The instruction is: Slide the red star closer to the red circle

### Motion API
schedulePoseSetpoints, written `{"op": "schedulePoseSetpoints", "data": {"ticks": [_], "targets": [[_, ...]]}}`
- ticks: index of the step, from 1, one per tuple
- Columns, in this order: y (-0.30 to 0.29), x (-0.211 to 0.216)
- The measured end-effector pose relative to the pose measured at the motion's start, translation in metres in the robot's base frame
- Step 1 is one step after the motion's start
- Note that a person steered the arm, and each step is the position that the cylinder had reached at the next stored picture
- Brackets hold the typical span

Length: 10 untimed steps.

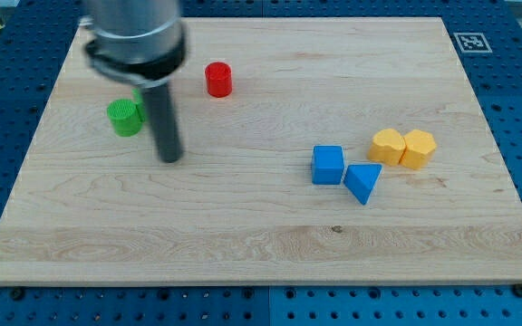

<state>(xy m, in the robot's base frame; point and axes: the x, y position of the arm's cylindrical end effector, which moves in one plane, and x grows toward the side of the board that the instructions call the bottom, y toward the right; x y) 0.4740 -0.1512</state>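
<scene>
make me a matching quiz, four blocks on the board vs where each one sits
Blocks:
1. red circle
2. green block
3. blue cube
4. yellow hexagon-like block

Places:
A. furthest toward the view's right
B. just left of my tip
C. touching the blue triangle
D. nearest the view's top

Pairs: 1-D, 2-B, 3-C, 4-A

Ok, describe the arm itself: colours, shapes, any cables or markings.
Only the lowest part of the arm shows. A wide grey cylindrical body, blurred, runs out of the view's top, with a dark band around its lower edge. From it hangs a straight dark rod, round in section and plain. My tip is its blunt lower end. No cables, labels or markings can be made out.
</scene>
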Motion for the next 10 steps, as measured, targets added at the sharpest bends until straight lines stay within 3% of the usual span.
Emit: {"op": "schedulePoseSetpoints", "data": {"ticks": [1,2,3,4,5,8,10], "targets": [[-0.084,-0.006],[-0.141,-0.043],[-0.13,-0.097],[-0.08,-0.137],[-0.079,-0.137],[0.022,-0.163],[0.056,-0.162]]}}
